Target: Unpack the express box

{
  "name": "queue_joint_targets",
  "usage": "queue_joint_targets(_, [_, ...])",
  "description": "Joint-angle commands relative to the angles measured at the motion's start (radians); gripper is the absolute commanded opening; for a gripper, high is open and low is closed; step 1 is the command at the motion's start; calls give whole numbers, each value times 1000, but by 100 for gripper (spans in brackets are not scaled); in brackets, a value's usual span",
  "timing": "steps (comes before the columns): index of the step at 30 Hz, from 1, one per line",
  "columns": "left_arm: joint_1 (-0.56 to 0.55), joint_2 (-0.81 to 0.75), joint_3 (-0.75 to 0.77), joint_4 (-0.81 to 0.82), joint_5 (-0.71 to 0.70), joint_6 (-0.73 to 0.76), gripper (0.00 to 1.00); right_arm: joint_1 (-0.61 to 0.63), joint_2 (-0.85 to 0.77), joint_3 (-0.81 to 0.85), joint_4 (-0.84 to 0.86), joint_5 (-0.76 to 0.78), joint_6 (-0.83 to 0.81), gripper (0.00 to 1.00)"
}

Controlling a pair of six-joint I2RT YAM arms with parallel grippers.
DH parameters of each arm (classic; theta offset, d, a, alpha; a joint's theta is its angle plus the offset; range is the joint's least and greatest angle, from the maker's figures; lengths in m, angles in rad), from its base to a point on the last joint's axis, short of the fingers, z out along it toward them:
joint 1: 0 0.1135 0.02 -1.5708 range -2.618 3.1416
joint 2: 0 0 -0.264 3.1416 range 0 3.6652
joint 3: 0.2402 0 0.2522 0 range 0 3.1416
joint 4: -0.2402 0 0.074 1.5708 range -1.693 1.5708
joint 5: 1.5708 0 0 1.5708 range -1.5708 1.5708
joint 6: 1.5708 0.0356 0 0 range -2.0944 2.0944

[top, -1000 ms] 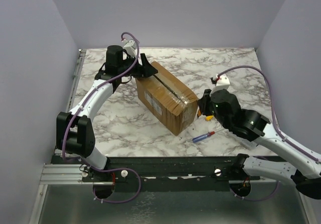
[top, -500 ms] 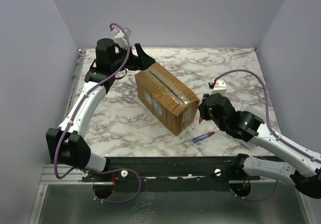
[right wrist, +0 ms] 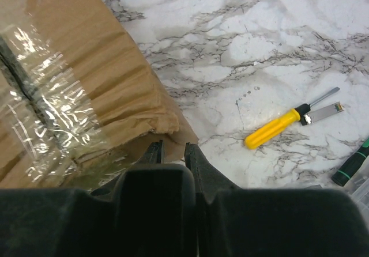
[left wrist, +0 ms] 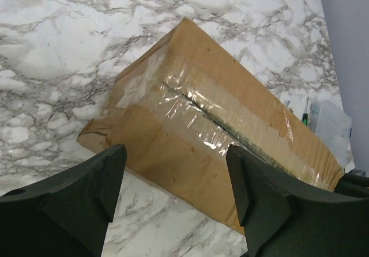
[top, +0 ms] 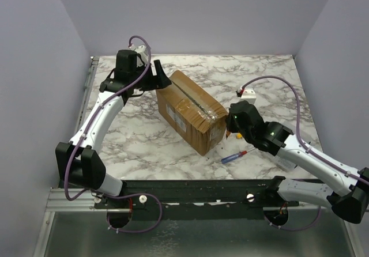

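Left fingers (left wrist: 69, 211) wide over express box (top: 190, 110); right fingers (right wrist: 196, 159) perhaps on its corner.

Brown express box (top: 190, 110), grey-veined white marble table (top: 271, 75), yellow-handled screwdriver (right wrist: 274, 129), perhaps a green-banded tool (right wrist: 349, 165).

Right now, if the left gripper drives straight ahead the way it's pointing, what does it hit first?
The express box: the open fingers of the left gripper frame its taped end, nothing in between. Depth is unclear, so I can't say how soon.
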Motion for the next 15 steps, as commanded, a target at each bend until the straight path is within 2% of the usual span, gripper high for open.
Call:
queue_joint_targets(1, [0,-112,-66,-36,-98,-51,77,-44,-7,97,-43,-54,19,0])
queue_joint_targets(4, [-2,-140,-96,-37,-104,-84,77,-80,23,149,-80,-112,24,0])
queue_joint_targets(7, [-21,-167,-123,-30,-94,-87,76,-81,29,132,-49,-126,31,0])
queue_joint_targets(12, [-164,-230,-157,-23,-176,37,77,-81,-59,7,169,-211,12,0])
queue_joint_targets(15, [-254,-256,-164,-28,-235,55,77,-86,-42,28,246,-220,-5,0])
